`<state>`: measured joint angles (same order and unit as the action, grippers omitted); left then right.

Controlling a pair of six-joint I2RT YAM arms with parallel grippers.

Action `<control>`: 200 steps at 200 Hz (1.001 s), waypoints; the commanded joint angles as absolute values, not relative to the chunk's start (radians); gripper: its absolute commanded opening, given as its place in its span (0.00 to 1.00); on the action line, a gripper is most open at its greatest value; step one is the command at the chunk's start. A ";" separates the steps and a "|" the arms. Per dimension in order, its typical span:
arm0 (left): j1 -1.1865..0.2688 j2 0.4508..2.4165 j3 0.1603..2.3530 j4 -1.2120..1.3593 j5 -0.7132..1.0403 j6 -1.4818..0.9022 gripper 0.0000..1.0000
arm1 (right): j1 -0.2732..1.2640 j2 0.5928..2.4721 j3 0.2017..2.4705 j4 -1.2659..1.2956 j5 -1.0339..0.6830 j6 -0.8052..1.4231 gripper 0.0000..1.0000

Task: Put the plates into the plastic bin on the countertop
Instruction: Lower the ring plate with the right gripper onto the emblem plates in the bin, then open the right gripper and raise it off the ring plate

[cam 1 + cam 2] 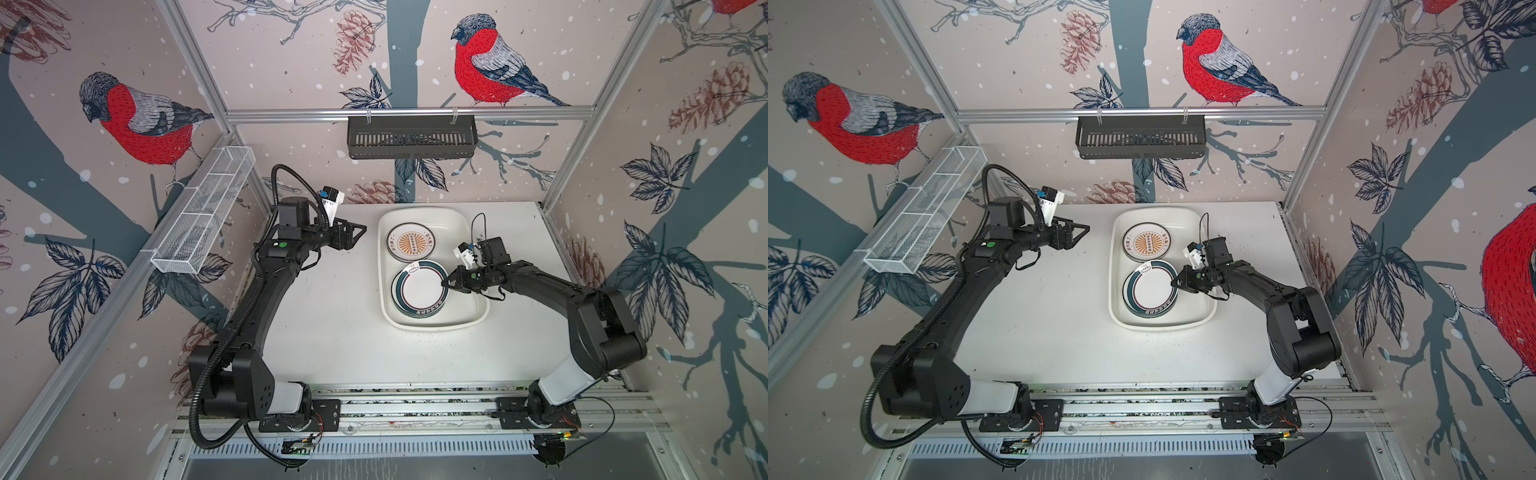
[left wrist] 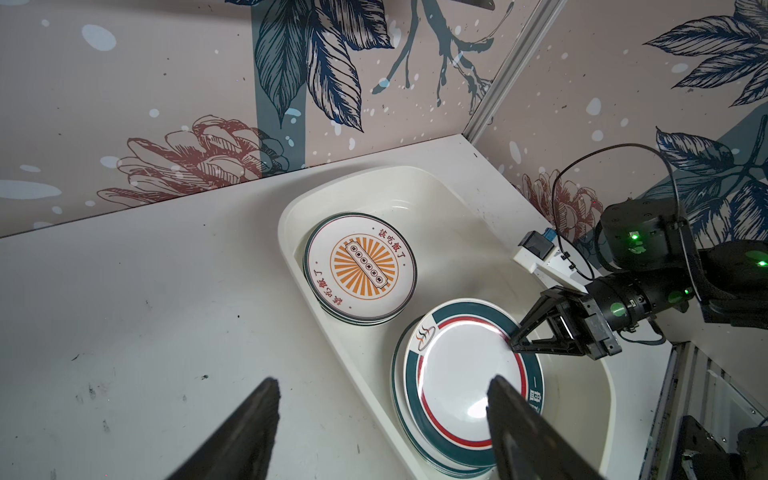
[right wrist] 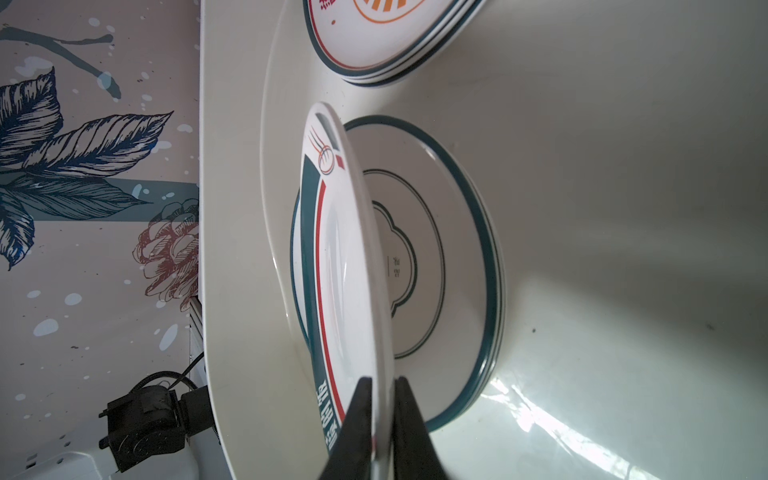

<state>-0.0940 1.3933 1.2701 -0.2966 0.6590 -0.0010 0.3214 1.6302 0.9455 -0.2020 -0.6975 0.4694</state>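
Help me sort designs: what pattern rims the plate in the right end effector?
Plate: dark green band, thin red inner ring, white centre; clearest in left wrist view.

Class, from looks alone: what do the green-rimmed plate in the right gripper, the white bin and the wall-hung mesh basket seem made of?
Green-rimmed plate: glossy glazed ceramic or melamine; bright glare, printed bands. Bin: smooth semi-gloss plastic, likely; soft sheen, rolled rim. Mesh basket: white-coated metal wire; fine see-through grid.
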 commanded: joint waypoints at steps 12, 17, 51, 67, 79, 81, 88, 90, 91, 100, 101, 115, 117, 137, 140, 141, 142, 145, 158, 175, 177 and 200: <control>-0.098 1.394 1.279 -0.281 0.679 0.002 0.79 | 0.324 1.638 0.951 -0.194 -0.703 0.460 0.15; -0.098 1.394 1.278 -0.282 0.677 0.001 0.78 | 0.325 1.638 0.951 -0.195 -0.703 0.459 0.14; -0.098 1.396 1.281 -0.285 0.677 -0.004 0.79 | 0.324 1.644 0.950 -0.205 -0.681 0.451 0.16; -0.100 1.396 1.283 -0.287 0.680 -0.006 0.79 | 0.325 1.644 0.950 -0.215 -0.665 0.442 0.17; -0.100 1.394 1.284 -0.290 0.683 -0.004 0.79 | 0.325 1.643 0.951 -0.226 -0.652 0.434 0.18; -0.101 1.394 1.285 -0.290 0.683 -0.003 0.79 | 0.325 1.643 0.951 -0.228 -0.650 0.432 0.18; -0.101 1.394 1.286 -0.290 0.684 -0.003 0.79 | 0.325 1.643 0.953 -0.235 -0.641 0.427 0.18; -0.101 1.394 1.287 -0.290 0.683 -0.003 0.79 | 0.325 1.643 0.953 -0.237 -0.639 0.426 0.18; -0.101 1.394 1.286 -0.291 0.683 -0.003 0.79 | 0.325 1.644 0.953 -0.237 -0.638 0.425 0.18; -0.102 1.393 1.286 -0.290 0.680 -0.003 0.79 | 0.325 1.643 0.953 -0.244 -0.629 0.421 0.19; -0.102 1.394 1.286 -0.291 0.681 -0.003 0.79 | 0.325 1.643 0.953 -0.245 -0.628 0.420 0.19; -0.103 1.395 1.287 -0.294 0.680 -0.003 0.79 | 0.324 1.643 0.951 -0.251 -0.619 0.415 0.20; -0.102 1.395 1.286 -0.293 0.681 -0.003 0.79 | 0.325 1.643 0.951 -0.251 -0.617 0.414 0.20; -0.103 1.396 1.285 -0.292 0.680 -0.003 0.79 | 0.325 1.643 0.953 -0.266 -0.596 0.402 0.21; -0.103 1.396 1.285 -0.292 0.680 -0.004 0.79 | 0.324 1.643 0.953 -0.268 -0.594 0.400 0.21; -0.103 1.396 1.285 -0.292 0.680 -0.004 0.79 | 0.325 1.643 0.953 -0.268 -0.593 0.399 0.21; -0.103 1.396 1.285 -0.291 0.681 -0.003 0.79 | 0.325 1.643 0.953 -0.268 -0.593 0.399 0.21; -0.103 1.396 1.285 -0.293 0.682 -0.003 0.79 | 0.325 1.643 0.953 -0.270 -0.592 0.398 0.21; -0.104 1.397 1.284 -0.292 0.683 -0.002 0.79 | 0.325 1.646 0.953 -0.276 -0.584 0.391 0.21; -0.106 1.401 1.284 -0.293 0.686 -0.002 0.79 | 0.325 1.651 0.957 -0.288 -0.568 0.380 0.21; -0.106 1.402 1.284 -0.292 0.687 -0.002 0.79 | 0.325 1.651 0.958 -0.289 -0.568 0.380 0.21; -0.107 1.405 1.284 -0.292 0.689 -0.002 0.79 | 0.325 1.657 0.960 -0.291 -0.557 0.372 0.22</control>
